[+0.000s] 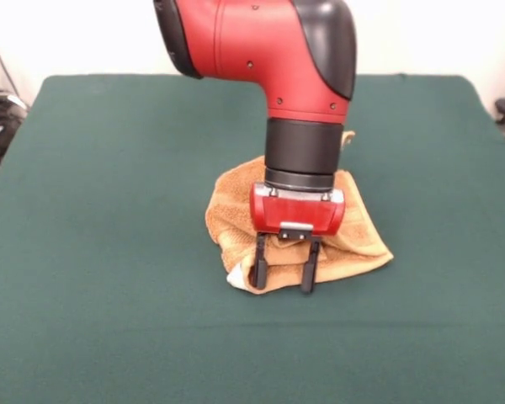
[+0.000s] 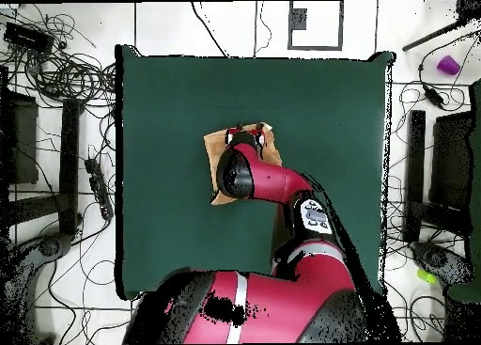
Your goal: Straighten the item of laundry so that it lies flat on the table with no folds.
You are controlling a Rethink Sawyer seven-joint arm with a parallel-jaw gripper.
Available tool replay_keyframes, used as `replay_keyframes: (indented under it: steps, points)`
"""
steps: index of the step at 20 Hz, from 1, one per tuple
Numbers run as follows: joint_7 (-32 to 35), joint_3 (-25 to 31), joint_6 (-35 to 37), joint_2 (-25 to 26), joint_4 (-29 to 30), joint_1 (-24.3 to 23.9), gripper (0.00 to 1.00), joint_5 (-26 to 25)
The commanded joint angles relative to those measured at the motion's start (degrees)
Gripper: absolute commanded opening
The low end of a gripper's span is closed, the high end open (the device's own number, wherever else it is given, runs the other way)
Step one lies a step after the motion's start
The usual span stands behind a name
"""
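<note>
Towel, golden-orange and bunched in folds, sits near the middle of the green table, a white tag at its near-left corner. Directly over it, the gripper hangs with fingers spread apart, tips down at the towel's front edge, clasping nothing. Pinching a single outer layer at the edge, not the whole bundle, would likely help. No containers are on the table.
</note>
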Motion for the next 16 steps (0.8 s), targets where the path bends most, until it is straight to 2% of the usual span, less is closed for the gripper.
replay_keyframes:
  steps: [1, 8, 12, 16]
  points:
    - [11.01, 7.01, 0.79, -1.12, 7.87, 0.31, 1.0, -3.47]
    - [12.08, 8.3, 6.61, -10.43, 17.87, -0.47, 1.0, -3.76]
    - [12.69, 8.4, 6.36, -12.64, 21.33, -0.08, 1.0, -2.93]
    - [12.1, 10.36, 6.62, -13.83, 23.82, -1.89, 1.0, -3.27]
